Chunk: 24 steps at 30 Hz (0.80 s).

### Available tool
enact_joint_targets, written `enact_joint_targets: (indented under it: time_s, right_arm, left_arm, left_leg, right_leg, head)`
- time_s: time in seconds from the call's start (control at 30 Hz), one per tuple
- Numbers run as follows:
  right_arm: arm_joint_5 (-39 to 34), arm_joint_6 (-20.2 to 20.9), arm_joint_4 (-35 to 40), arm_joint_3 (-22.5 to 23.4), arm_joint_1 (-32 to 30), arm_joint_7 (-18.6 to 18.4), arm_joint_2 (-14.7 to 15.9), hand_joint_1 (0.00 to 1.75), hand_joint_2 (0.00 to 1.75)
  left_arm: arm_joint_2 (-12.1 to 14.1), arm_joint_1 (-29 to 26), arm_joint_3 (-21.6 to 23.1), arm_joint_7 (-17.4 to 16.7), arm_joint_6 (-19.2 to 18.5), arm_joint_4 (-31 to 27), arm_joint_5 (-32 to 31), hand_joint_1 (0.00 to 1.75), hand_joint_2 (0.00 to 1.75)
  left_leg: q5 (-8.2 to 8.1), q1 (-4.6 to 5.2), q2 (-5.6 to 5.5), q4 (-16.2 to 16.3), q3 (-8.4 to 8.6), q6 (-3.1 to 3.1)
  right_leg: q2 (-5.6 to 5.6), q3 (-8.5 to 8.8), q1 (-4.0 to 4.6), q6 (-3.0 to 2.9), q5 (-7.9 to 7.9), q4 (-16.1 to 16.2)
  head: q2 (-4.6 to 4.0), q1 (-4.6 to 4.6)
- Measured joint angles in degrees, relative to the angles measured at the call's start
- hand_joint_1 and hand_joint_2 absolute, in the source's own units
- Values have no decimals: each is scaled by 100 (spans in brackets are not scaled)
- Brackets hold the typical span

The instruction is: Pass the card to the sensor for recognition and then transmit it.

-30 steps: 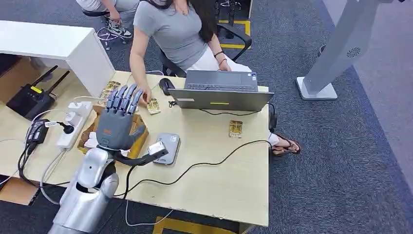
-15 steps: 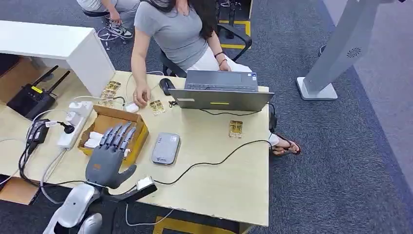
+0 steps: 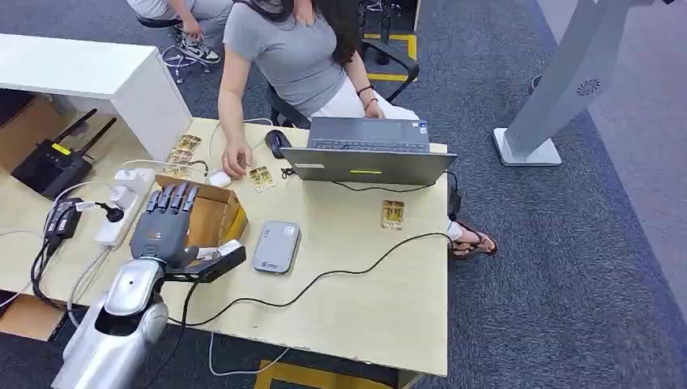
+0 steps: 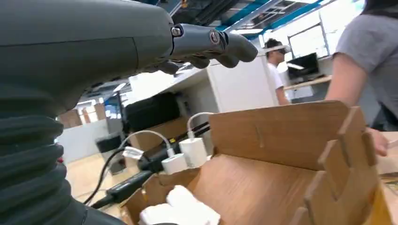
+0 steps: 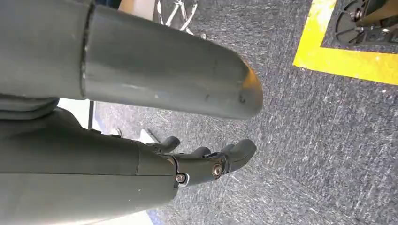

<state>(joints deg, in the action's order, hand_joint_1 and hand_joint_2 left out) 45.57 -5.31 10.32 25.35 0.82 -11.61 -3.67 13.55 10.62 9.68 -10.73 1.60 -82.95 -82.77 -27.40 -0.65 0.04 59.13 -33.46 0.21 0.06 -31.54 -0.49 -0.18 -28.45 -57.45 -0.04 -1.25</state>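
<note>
My left hand (image 3: pixel 164 224) hovers over the left part of an open cardboard box (image 3: pixel 212 217), flat, fingers stretched forward and apart, holding nothing. In the left wrist view its fingers (image 4: pixel 210 43) reach out above the box floor (image 4: pixel 263 185), where white pieces (image 4: pixel 180 212) lie. Gold cards lie on the table: one (image 3: pixel 392 213) on the near side of the laptop, one (image 3: pixel 259 177) by the person's hand, more (image 3: pixel 183 150) at the back left. A grey card sensor (image 3: pixel 275 246) sits right of the box. My right hand (image 5: pixel 206 164) hangs over the carpet, holding nothing.
A person sits behind the table, a hand (image 3: pixel 236 162) resting beside a white mouse (image 3: pixel 217 179). An open laptop (image 3: pixel 369 151) stands at the back. A power strip (image 3: pixel 123 204) and cables lie left of the box. A black cable (image 3: pixel 340 271) crosses the tabletop.
My left hand first drew back and down toward the table's near edge, then came forward again over the left part of the box. The person's hand stayed by the mouse.
</note>
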Motion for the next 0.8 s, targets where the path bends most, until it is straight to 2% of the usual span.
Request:
enact_joint_targets:
  time_s: [0.47, 0.6, 0.67, 0.8]
  right_arm:
    - [22, 11, 0, 57, 10, -46, 0, 0, 0]
    - [37, 11, 0, 100, 10, -2, 0, 0, 0]
    - [37, 9, 0, 138, 9, 2, 0, 0, 0]
    - [39, 7, 0, 186, 9, 2, 0, 0, 0]
  left_arm:
    - [-33, 201, 0, 74, -101, 387, 245, 0, 175]
    - [-109, 108, 0, 279, 213, 346, 293, 0, 175]
    - [-179, -19, 2, 389, 369, 151, 273, 0, 175]
    - [-291, -200, 15, 422, 383, -122, 240, 0, 175]
  left_leg:
    - [-1, -2, 0, 0, -1, 0]
    - [-1, 0, 0, 0, -2, 0]
    - [-2, 1, 1, 0, -2, 1]
    - [-7, 2, 3, 0, -2, 5]
  right_leg:
    - [0, -1, 0, 0, -1, 0]
    - [1, -2, 0, 0, -1, 0]
    - [1, -2, 0, 1, -1, 0]
    - [3, -2, -2, 1, -1, 1]
  head:
    - [0, -2]
    - [0, -2]
    - [0, 0]
    - [0, 0]
